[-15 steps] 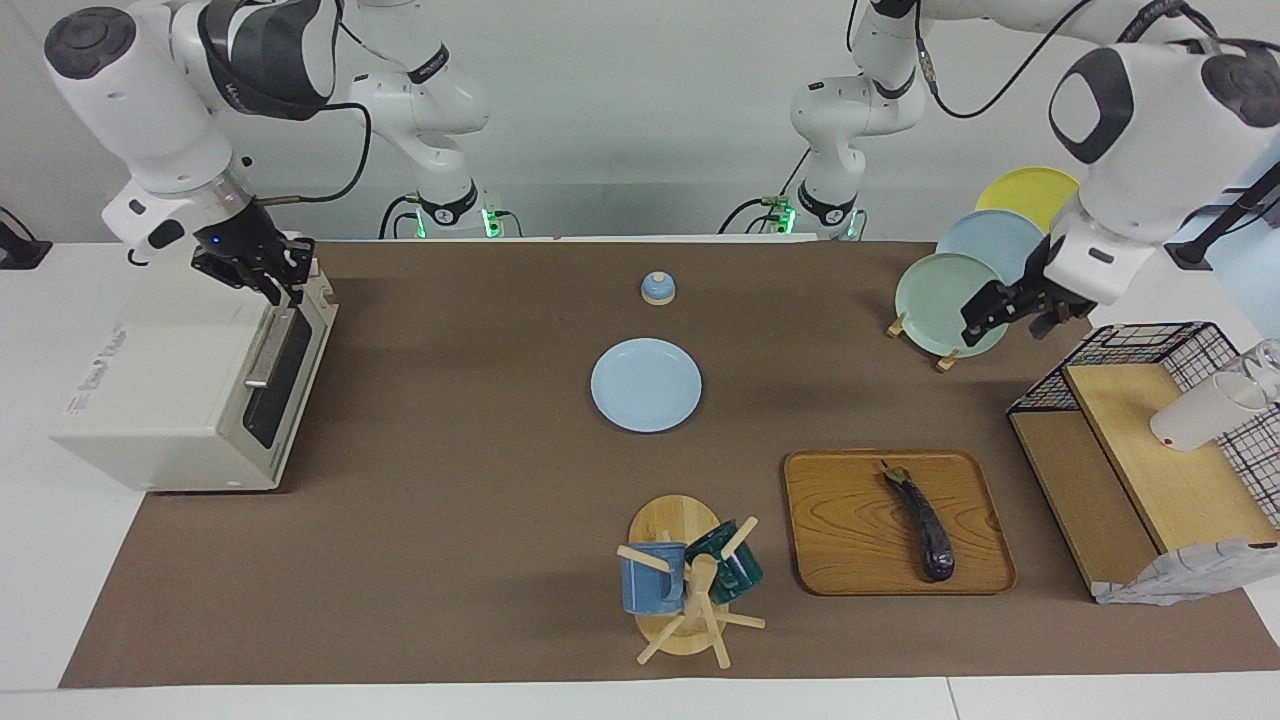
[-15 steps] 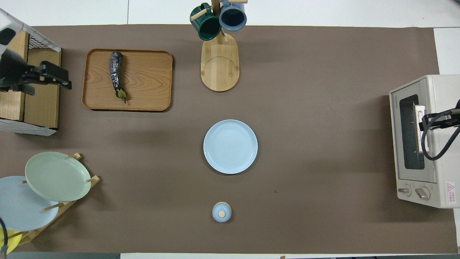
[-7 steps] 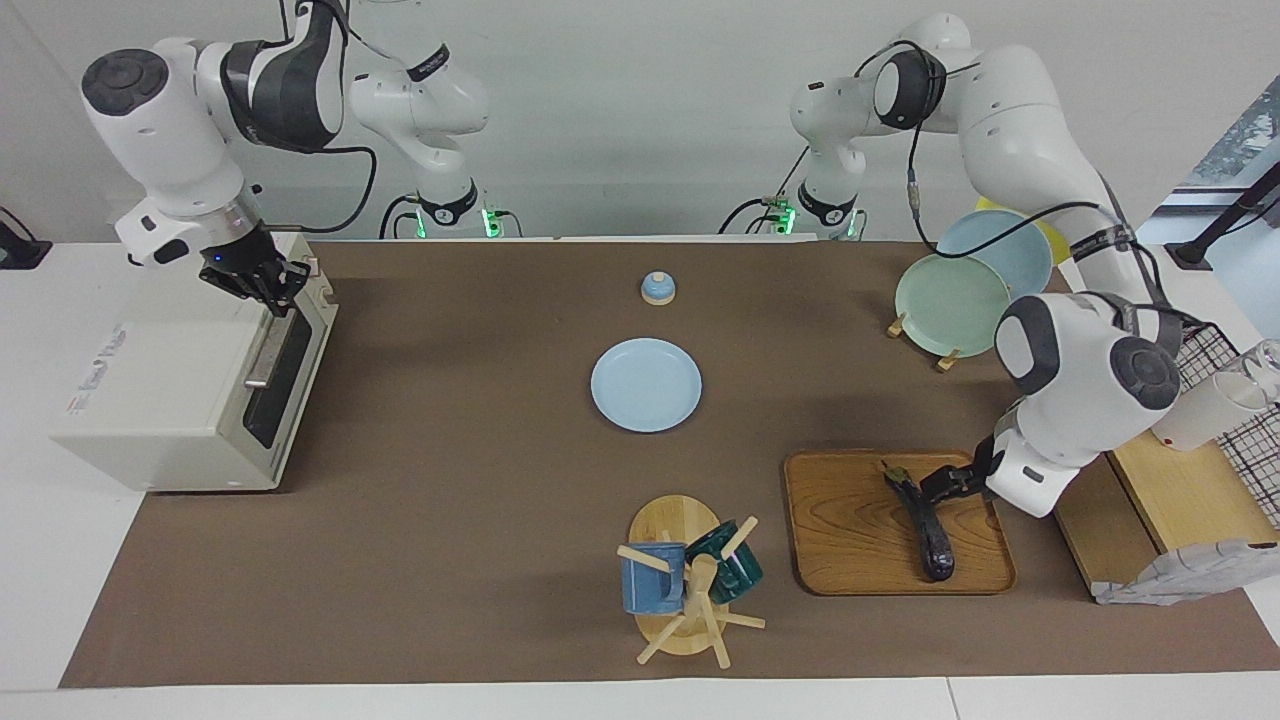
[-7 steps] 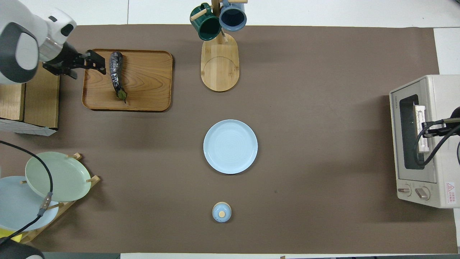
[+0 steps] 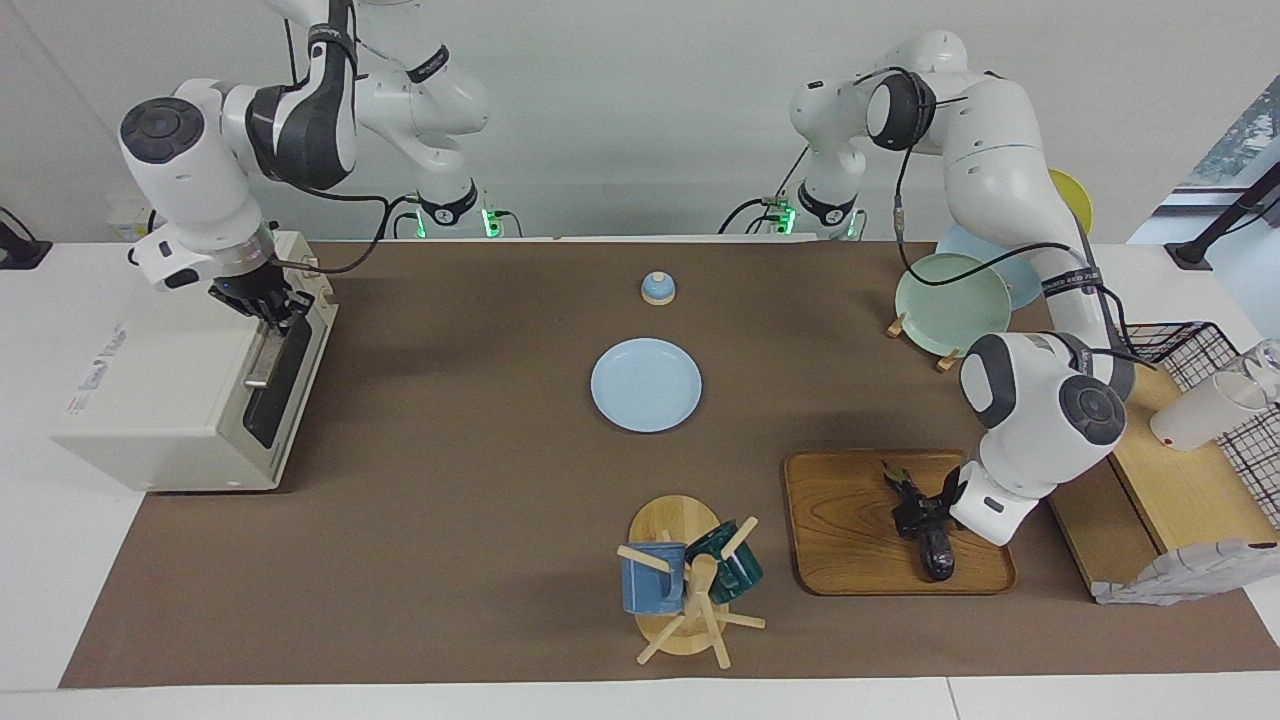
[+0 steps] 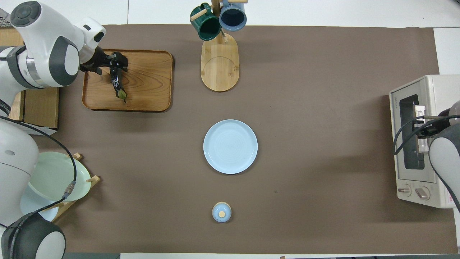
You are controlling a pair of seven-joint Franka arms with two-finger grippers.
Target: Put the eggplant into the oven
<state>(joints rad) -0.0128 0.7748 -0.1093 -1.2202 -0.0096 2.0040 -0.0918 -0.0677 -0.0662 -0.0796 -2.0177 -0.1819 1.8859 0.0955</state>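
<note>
The dark purple eggplant (image 5: 937, 555) lies on the wooden tray (image 5: 840, 530) toward the left arm's end of the table; it also shows in the overhead view (image 6: 117, 83), stem toward the robots. My left gripper (image 5: 912, 515) is down at the eggplant's middle, open, one finger on each side (image 6: 116, 64). The white oven (image 5: 150, 390) stands at the right arm's end of the table with its door closed (image 6: 408, 108). My right gripper (image 5: 265, 305) is at the upper end of the oven's door handle (image 5: 262, 355), also seen from overhead (image 6: 418, 124).
A light blue plate (image 5: 645, 385) lies mid-table, with a small blue lidded pot (image 5: 657, 288) nearer to the robots. A mug tree (image 5: 690, 585) stands beside the tray. A plate rack (image 5: 950, 300) and a wood-and-wire shelf (image 5: 1150, 470) stand at the left arm's end.
My left gripper swept from up by the wood-and-wire shelf down to the tray and now straddles the eggplant. My right gripper moved down at the oven's door handle.
</note>
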